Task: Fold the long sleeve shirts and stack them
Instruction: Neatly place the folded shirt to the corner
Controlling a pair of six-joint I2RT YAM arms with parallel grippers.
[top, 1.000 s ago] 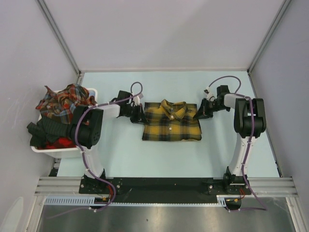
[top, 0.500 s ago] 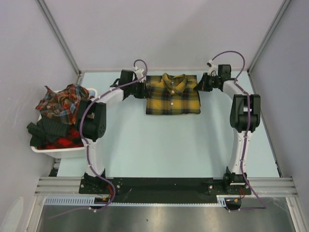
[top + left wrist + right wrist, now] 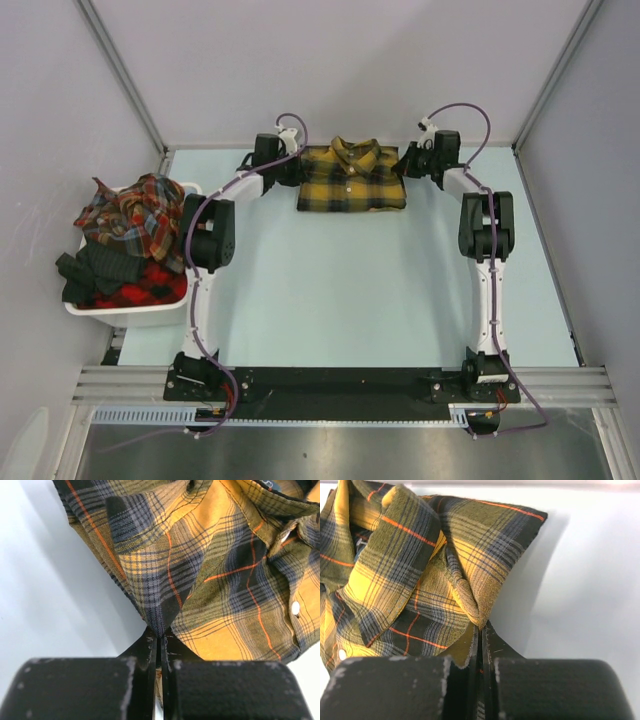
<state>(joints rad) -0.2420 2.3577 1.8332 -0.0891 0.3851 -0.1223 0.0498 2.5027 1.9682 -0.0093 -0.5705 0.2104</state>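
Observation:
A folded mustard-yellow plaid shirt (image 3: 352,180) lies at the far middle of the table, collar toward the back wall. My left gripper (image 3: 292,172) is shut on the shirt's left upper edge; the left wrist view shows the cloth (image 3: 200,570) pinched between the closed fingers (image 3: 150,652). My right gripper (image 3: 408,166) is shut on the right upper edge; the right wrist view shows the cloth (image 3: 420,575) bunched into the closed fingers (image 3: 492,645). Both arms are stretched far out.
A white bin (image 3: 150,312) at the left edge holds a heap of red-toned plaid shirts (image 3: 135,215) and a dark garment (image 3: 95,270). The back wall and enclosure posts stand just behind the shirt.
Both grippers have dragged the yellow shirt from the middle of the table toward the back wall, keeping hold of its upper corners. The arms have stretched out.

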